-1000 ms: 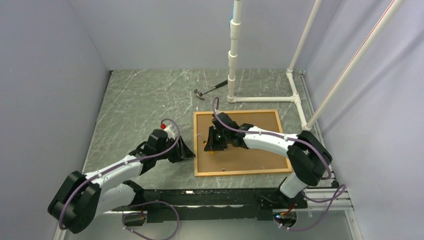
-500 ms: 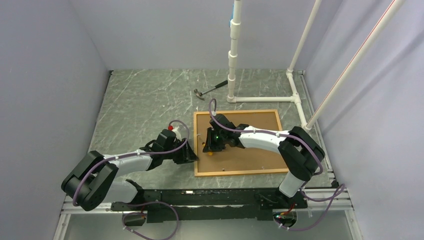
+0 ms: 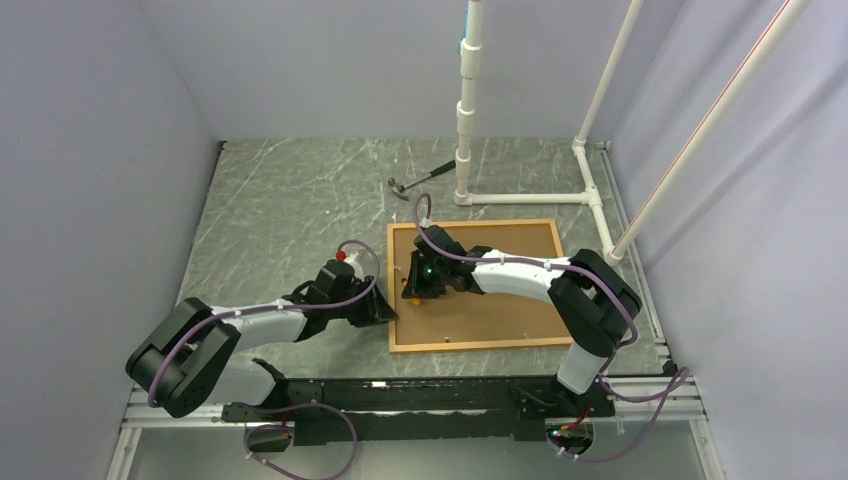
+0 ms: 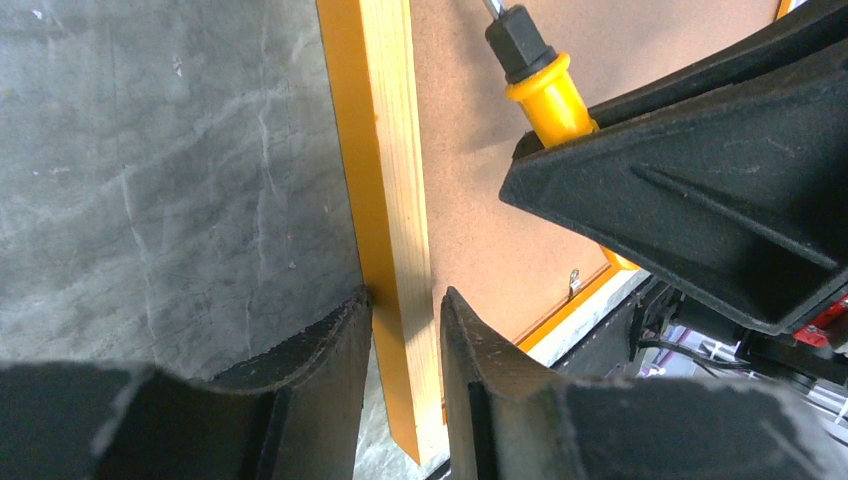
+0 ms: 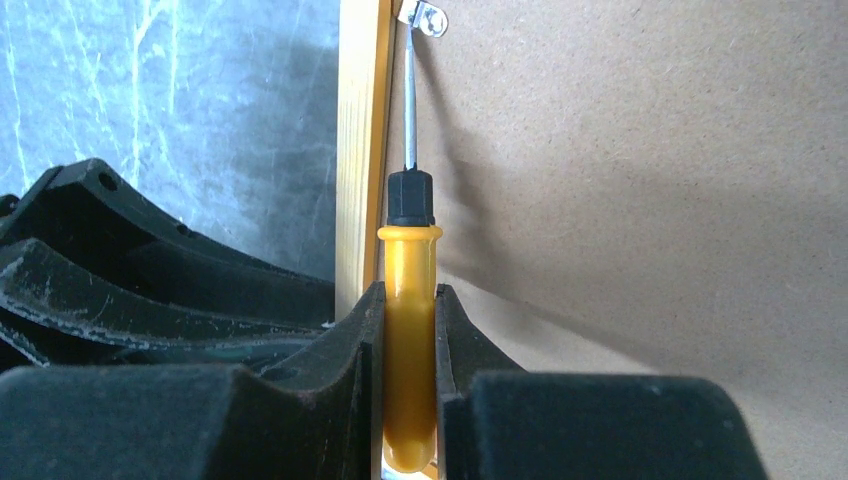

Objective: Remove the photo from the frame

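Observation:
The frame [image 3: 470, 345] lies face down on the table, its orange and pale-wood border around the photo's brown board back [image 3: 500, 290]. The picture side is hidden. My left gripper [image 4: 405, 310] straddles the frame's left rail [image 4: 385, 150] near the front left corner, one finger against each side of it. My right gripper [image 5: 408, 295] is shut on the yellow handle of a small screwdriver [image 5: 408, 330]. The screwdriver's shaft reaches up to a metal clip [image 5: 425, 17] at the inner edge of that same rail [image 5: 362, 150], just beyond the left gripper [image 3: 385, 315].
A small hammer [image 3: 420, 178] lies behind the frame. A white pipe stand [image 3: 465, 110] rises by the frame's far edge, with pipes running along the right side. Another metal clip [image 4: 575, 282] sits on the frame's near rail. Grey walls enclose the table.
My left arm has slid right to the frame's left rail and its jaws have narrowed onto it. The right gripper with the screwdriver has shifted slightly toward the left rail.

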Motion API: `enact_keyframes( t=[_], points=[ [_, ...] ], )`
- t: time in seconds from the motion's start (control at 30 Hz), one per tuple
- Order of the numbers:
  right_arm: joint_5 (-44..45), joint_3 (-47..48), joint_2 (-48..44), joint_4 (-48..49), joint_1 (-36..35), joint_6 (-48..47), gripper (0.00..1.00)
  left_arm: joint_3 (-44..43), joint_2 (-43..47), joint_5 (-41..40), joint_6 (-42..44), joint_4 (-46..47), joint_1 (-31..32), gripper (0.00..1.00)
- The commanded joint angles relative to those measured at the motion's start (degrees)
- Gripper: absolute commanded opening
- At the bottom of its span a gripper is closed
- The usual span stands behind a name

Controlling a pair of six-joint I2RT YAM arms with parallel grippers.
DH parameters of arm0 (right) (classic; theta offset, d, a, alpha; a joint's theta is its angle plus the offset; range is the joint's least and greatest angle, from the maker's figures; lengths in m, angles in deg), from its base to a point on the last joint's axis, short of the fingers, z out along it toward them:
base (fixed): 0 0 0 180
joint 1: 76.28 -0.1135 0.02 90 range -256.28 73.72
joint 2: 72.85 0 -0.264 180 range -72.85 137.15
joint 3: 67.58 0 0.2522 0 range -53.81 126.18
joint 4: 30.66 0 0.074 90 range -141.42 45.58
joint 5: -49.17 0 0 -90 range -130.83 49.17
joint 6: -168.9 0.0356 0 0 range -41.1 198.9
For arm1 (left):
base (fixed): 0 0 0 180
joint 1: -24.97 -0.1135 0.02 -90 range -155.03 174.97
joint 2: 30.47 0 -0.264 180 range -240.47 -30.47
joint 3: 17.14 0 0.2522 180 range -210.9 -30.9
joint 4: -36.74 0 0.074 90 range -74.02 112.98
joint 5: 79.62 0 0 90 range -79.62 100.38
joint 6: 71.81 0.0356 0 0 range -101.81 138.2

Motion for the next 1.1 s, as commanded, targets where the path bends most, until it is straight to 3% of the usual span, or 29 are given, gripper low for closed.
enact_keyframes(
  t=[0.0,0.5,0.63,0.77,0.9,1.07],
  points=[
    [4.9,2.0,1.1,-0.5,-0.4,1.6,0.0,1.4,-1.2,-2.4,-1.0,0.3,1.2,0.38],
    [7.3,5.1,2.6,-1.0,-0.4,1.7,0.0,4.7,-1.9,-2.3,-3.6,4.2,2.5,0.37],
    [7.3,6.8,-2.9,-4.1,-0.2,-5.6,0.0,2.9,-0.1,-2.4,-1.4,0.7,2.5,0.44],
    [10.5,7.5,-9.3,-13.9,1.7,-14.2,0.0,0.5,1.8,-2.8,1.7,-3.7,2.5,0.48],
    [10.6,2.0,-17.7,-20.0,4.7,-22.8,0.0,-2.2,1.7,-3.9,4.4,-7.1,2.5,0.5],
    [13.9,-2.3,-23.7,-23.3,9.6,-26.9,0.0,-4.4,0.3,-5.1,6.9,-9.5,2.5,0.5]
  ],
)
